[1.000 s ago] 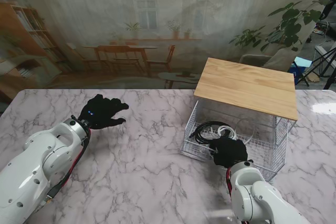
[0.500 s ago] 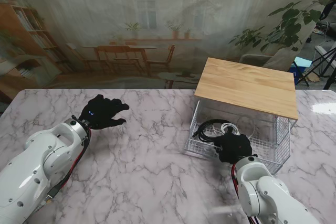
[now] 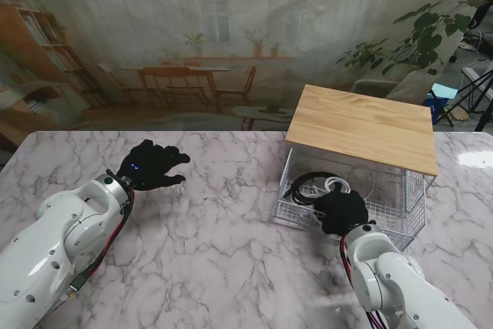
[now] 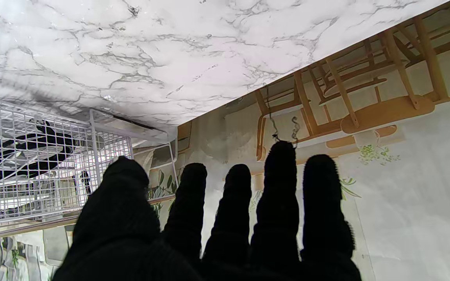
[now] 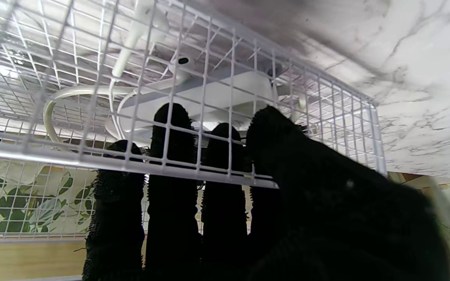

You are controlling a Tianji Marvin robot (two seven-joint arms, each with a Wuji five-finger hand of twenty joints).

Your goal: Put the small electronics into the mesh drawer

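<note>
Drawer (image 3: 348,204) slid farther under its wooden top (image 3: 362,125) since earlier, right hand (image 3: 343,212) hooked over its near wire front, gripping it, cables (image 3: 310,189) inside; left hand (image 3: 151,165) open, idle; push squarely, avoid snagging fingers.

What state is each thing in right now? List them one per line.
Mesh drawer: pulled partly out from under its wooden top.
Black cable: coiled, lying inside the drawer.
White cable: inside the drawer beside the black one.
Right hand: gripping the drawer's front wall.
Left hand: open, holding nothing, above the table.
</note>
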